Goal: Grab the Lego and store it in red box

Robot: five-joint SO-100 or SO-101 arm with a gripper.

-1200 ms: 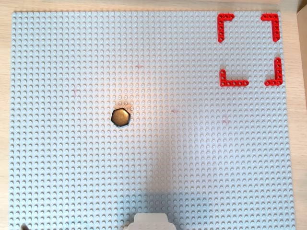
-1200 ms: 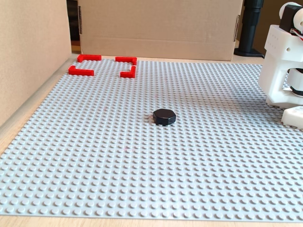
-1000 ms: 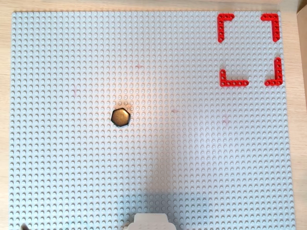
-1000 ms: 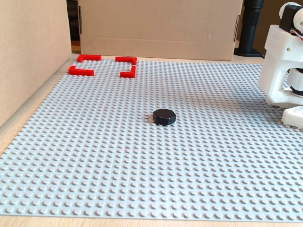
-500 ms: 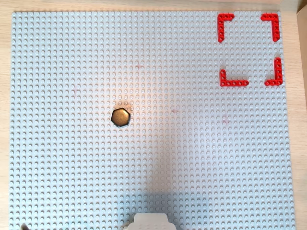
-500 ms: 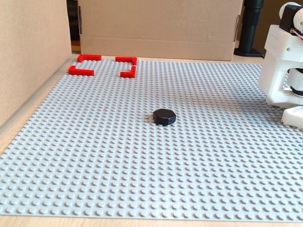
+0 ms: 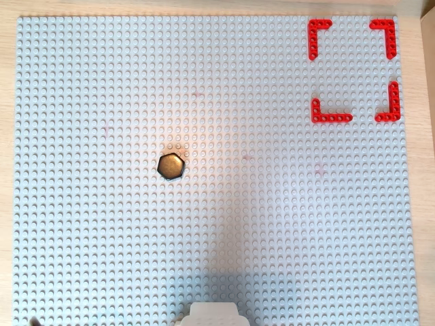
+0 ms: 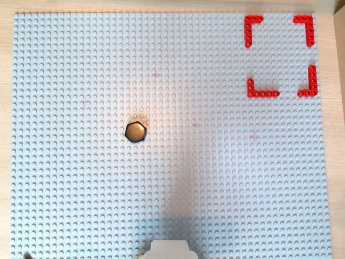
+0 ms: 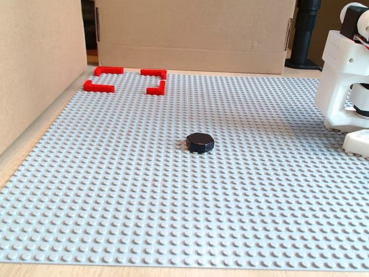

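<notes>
The Lego (image 7: 170,166) is a small flat dark bronze hexagon lying on the grey baseplate (image 7: 88,88), a little left of its middle in both overhead views (image 8: 135,131). It looks black in the fixed view (image 9: 200,142). The red box (image 7: 331,117) is a square outline of red corner pieces at the top right in both overhead views (image 8: 262,93) and at the far left in the fixed view (image 9: 98,87). It holds nothing. Only a white part of the arm (image 7: 211,314) shows at the bottom edge, and at the right in the fixed view (image 9: 346,75). The gripper is out of view.
Cardboard walls (image 9: 190,29) stand behind and to the left of the baseplate in the fixed view. A bare wooden table edge (image 7: 7,170) runs along the plate's left side in the overhead views.
</notes>
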